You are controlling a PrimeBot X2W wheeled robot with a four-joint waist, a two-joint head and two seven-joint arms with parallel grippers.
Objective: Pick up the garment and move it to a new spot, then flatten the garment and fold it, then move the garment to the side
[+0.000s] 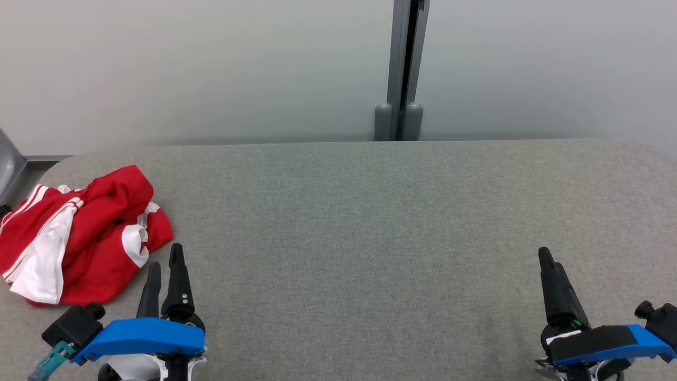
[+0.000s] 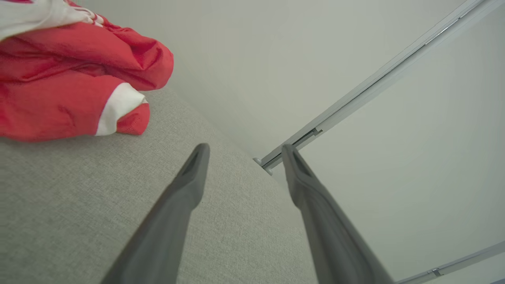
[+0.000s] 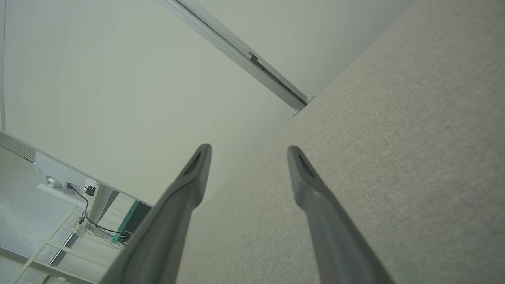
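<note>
A red and white garment (image 1: 79, 233) is located on the grey fabric-covered counter (image 1: 370, 211), against the left edge and nearer the far left corner than the near one. The garment is bunched in a crumpled heap, with white stripes and white panels exposed among the red folds.

The left claw (image 1: 165, 257) is positioned over the near left part of the counter, just beside the near right side of the heap and apart from the cloth. In the left wrist view, its two dark fingers (image 2: 185, 189) are shown spread, gripping nothing, and the garment is seen off to one side, clear of the fingertips.

The right claw (image 1: 550, 259) is positioned over the near right part of the counter, well apart from the garment. In the right wrist view, its fingers (image 3: 309, 185) are likewise shown spread, with counter fabric beyond them.

A pale wall (image 1: 211, 69) is seen behind the far edge of the counter, divided by a grey vertical post (image 1: 404, 69).
</note>
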